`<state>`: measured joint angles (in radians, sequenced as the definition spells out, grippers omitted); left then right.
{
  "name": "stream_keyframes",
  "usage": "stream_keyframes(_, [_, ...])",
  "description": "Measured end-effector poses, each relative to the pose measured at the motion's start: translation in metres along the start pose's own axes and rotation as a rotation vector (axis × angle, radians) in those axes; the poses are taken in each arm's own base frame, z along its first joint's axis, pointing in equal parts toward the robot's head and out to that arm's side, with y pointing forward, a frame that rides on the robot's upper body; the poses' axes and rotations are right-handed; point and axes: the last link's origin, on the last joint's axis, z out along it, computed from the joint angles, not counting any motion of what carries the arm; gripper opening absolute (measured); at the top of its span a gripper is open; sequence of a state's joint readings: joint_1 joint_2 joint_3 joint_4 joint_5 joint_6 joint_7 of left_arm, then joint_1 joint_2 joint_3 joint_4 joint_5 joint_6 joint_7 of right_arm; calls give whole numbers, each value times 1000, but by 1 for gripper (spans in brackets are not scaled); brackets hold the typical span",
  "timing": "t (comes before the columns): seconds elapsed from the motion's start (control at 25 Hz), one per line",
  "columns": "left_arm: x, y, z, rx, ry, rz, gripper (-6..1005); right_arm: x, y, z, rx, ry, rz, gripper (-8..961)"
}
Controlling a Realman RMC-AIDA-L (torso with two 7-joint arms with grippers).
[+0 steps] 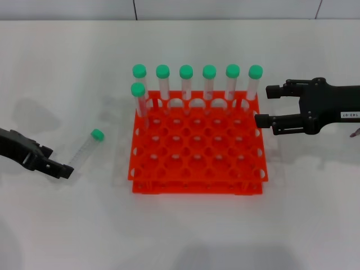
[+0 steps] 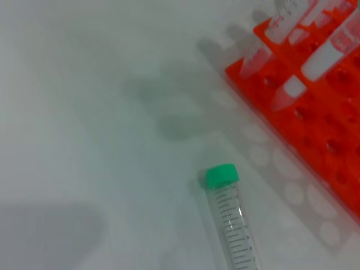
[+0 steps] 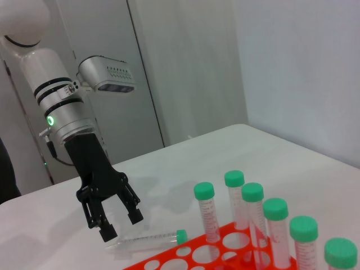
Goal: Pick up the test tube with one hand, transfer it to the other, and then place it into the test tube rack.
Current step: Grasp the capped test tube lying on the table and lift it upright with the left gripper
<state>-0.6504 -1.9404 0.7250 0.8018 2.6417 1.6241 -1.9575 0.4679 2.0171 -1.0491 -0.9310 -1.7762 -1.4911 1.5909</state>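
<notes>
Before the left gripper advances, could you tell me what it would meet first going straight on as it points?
Probably the test tube lying on the table: the left gripper sits at its bottom end with fingers open.

The table (image 1: 185,230) is plain white, with soft grey shadows. The rack (image 1: 198,147) on it is bright orange-red, patterned with a regular grid of round holes. The tubes standing along its far edge (image 1: 209,84) are clear with bright green caps. To the left, the tube (image 1: 85,149) lying on the table is also clear with a green cap and fine dark scale marks printed along its side. The left gripper (image 1: 58,167) is black, on a silver-grey arm with a green glowing ring. The right gripper (image 1: 262,105) is black with a small white label.
</notes>
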Motion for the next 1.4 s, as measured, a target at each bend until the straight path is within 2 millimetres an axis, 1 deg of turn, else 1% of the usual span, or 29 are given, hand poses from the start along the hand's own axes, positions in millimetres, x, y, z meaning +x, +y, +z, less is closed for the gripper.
stream_keyframes(0.16, [0,1,2,1,-10,3,886,0,0,0,0,0,-2,798])
stream_keyframes(0.6, [-1,2,6,-6,-20,1,847,0,0,0,0,0,-3,798])
stream_keyframes(0.72, [0,3,7,-7,-18,3,781,0,0,0,0,0,-3,798])
stream_keyframes(0.96, [5,3,9,-4,-13,10,759,2,0,0,-1,1,4,798])
stream_keyframes(1.2, [6,5,15,-17,-16,9,737,3,0,0,-1,1,7,798])
stream_keyframes(1.4, [7,5,16,-20,-17,11,719,3,0,0,-1,1,7,798])
